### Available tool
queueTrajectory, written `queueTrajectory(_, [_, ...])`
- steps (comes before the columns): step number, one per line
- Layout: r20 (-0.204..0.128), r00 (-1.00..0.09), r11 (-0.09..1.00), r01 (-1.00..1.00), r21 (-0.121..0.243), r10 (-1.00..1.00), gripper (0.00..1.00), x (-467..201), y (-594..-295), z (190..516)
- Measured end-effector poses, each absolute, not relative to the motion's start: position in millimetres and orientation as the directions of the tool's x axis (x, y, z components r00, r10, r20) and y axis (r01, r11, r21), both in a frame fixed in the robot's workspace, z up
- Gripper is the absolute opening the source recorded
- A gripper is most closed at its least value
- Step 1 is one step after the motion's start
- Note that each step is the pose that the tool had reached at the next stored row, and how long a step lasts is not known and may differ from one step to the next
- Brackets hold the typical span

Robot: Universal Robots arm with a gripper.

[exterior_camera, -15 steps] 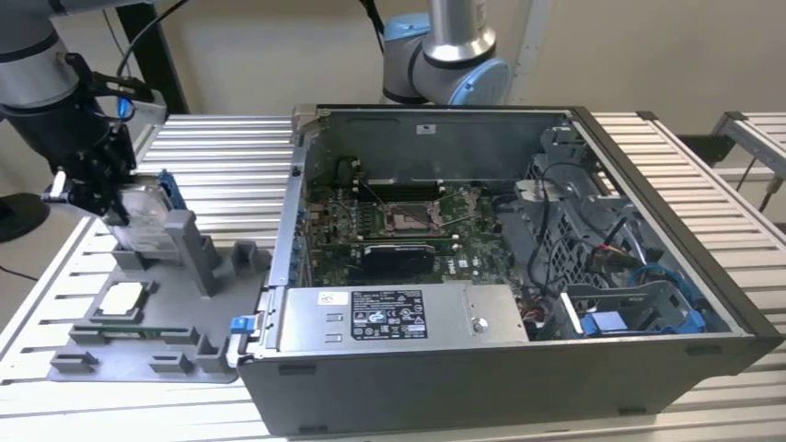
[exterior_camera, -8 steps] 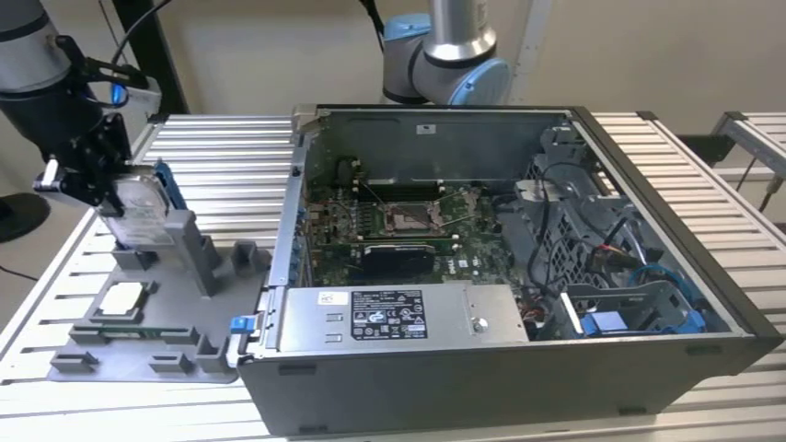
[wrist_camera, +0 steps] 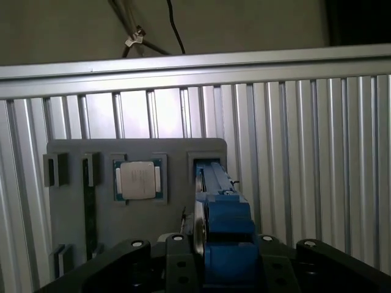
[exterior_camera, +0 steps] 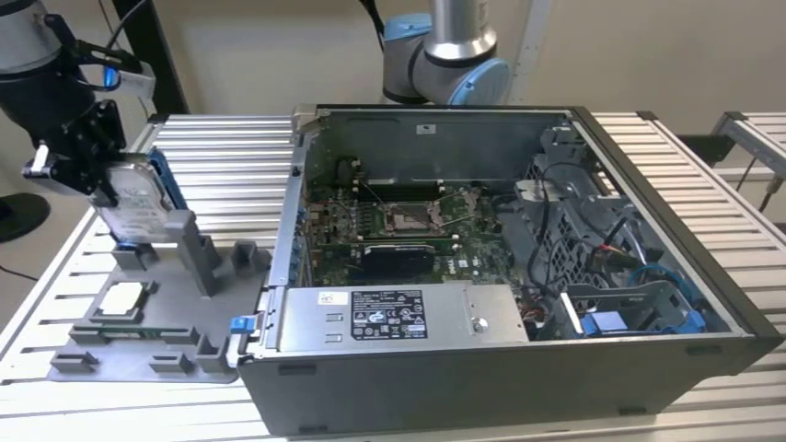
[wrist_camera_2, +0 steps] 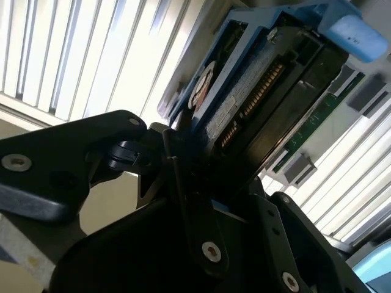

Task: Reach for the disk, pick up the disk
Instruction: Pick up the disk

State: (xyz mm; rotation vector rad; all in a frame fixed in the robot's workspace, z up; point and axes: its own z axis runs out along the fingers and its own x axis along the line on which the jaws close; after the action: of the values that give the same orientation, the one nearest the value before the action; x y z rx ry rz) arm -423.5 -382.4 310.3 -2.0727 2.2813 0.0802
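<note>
Gripper point(exterior_camera: 98, 175): black fingers point(wrist_camera_2: 189, 201) clenched on the disk point(exterior_camera: 132, 207), one on each flat side, as both wrist views show.

Disk: held upright and on edge. Blue rail along its side, toward the exterior view's right. Connector end faces the camera in the second wrist view point(wrist_camera_2: 256, 97). Lower end is at a slot in the tray point(exterior_camera: 184, 322); cannot tell whether it is seated or lifted clear.

Post point(exterior_camera: 184, 249): grey, upright on the tray, just beside the disk on the exterior view's right.

Chip point(exterior_camera: 123, 299): square, silver, flat in a tray pocket beside the disk's slot, apart from the disk.

Table point(exterior_camera: 234, 157): ribbed aluminium, under the tray.

Case point(exterior_camera: 491, 387): open computer case next to the tray on the exterior view's right, holding a board point(exterior_camera: 393, 221), a grey box point(exterior_camera: 393, 318) with sticker, and blue cables point(exterior_camera: 664, 276).

Second arm point(exterior_camera: 443, 55): behind the case, well apart.
</note>
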Motion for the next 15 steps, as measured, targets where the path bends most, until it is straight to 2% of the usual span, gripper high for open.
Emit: queueTrajectory(15, [-0.078, -0.095, 0.096, -0.995, -0.001, -0.992, 0.00, -423.5, -382.4, 343.8])
